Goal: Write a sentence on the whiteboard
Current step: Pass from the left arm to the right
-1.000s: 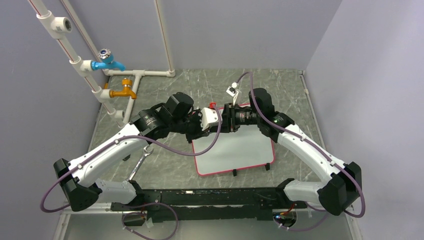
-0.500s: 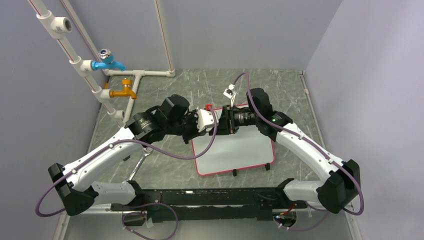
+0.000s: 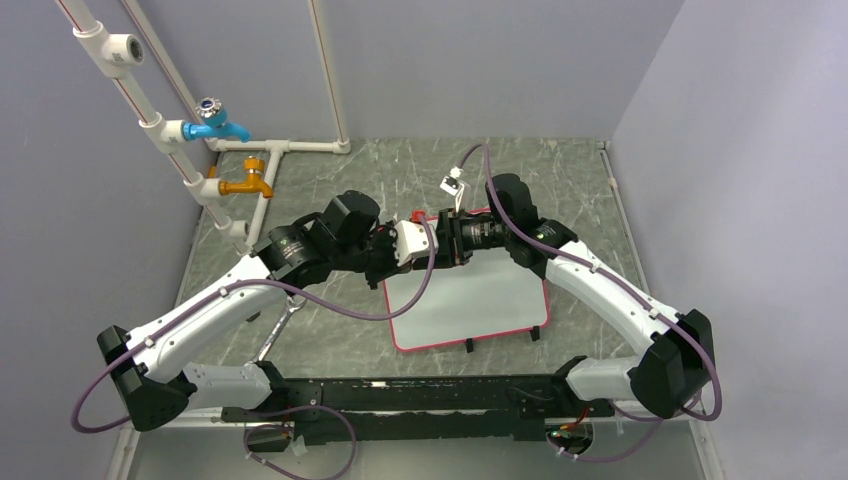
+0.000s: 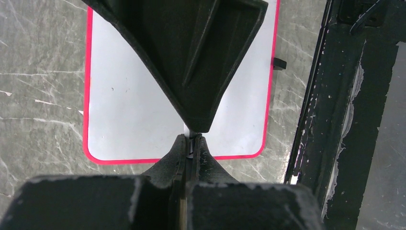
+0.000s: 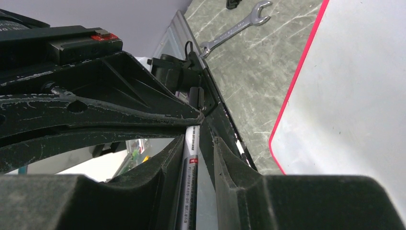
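Whiteboard (image 3: 470, 300): lies flat at bench (image 3: 400, 170) centre, face blank, nothing written yet. Marker (image 5: 190, 163) clamped in left fingers; right fingers still open around it, probably uncapping. All writing left.

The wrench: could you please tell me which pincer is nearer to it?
Left. The left pincer hangs over the whiteboard's far-left corner, right of the wrench; the right pincer, open around a marker, is further right.
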